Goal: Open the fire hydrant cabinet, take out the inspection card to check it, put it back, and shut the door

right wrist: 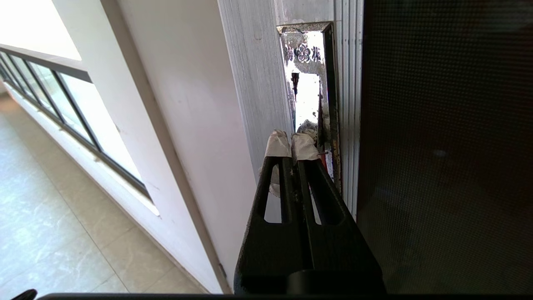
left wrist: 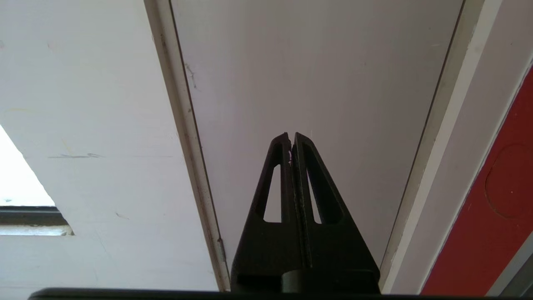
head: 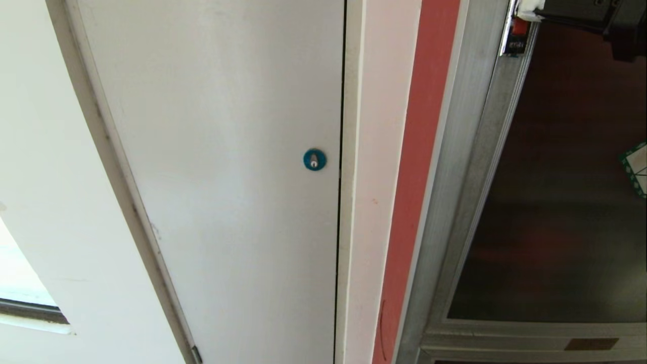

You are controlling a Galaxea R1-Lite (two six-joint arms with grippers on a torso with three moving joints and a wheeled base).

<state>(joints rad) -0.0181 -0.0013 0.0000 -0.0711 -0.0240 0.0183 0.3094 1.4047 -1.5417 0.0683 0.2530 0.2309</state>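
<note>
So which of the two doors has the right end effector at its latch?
The dark glass door; the right end effector is at its metal latch, not the white door.

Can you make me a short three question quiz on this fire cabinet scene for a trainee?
1. True or false: the right pincer is shut with its taped tips at the metal latch on the door.
2. Which colour is the round lock on the plain white door? A red, B blue, C yellow.
3. Fill in: the left pincer is shut and points at the ____ door, holding nothing.

Key: 1 true; 2 B; 3 white.
</note>
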